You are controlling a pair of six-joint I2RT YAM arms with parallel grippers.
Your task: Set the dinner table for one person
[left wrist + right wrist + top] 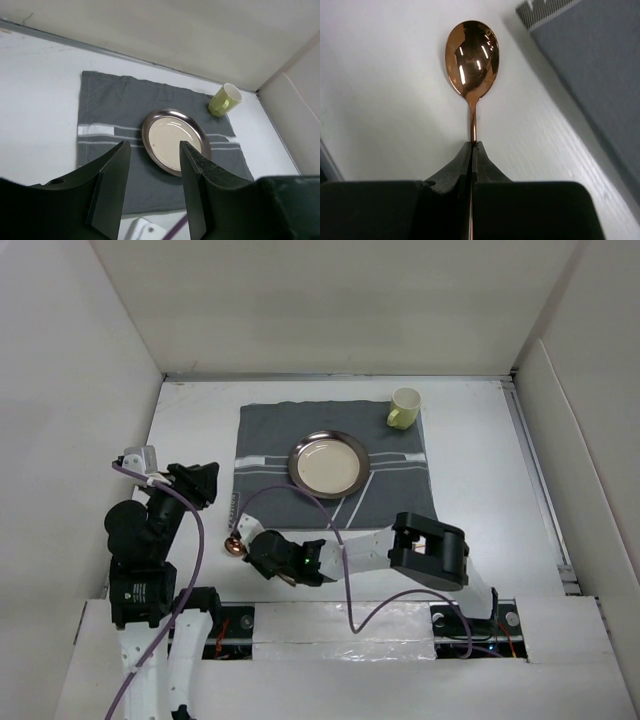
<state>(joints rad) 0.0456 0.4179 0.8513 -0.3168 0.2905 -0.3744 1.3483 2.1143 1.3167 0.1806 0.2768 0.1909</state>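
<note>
A copper spoon [471,55] lies on the white dinner table [190,430], its bowl [233,546] just off the mat's near left corner. My right gripper [472,146] is shut on the spoon's thin handle; in the top view it sits low at the table's near left [262,552]. A dark grey striped mat [270,440] carries a steel plate [329,462] and a pale green cup [404,407]. My left gripper [152,150] hangs open and empty at the left [205,483], looking toward the plate [173,140] and cup [224,99].
White walls enclose the table on the left, back and right. A purple cable [340,540] loops from the right arm across the mat's near edge. The right arm's elbow [430,550] lies over the table in front of the mat.
</note>
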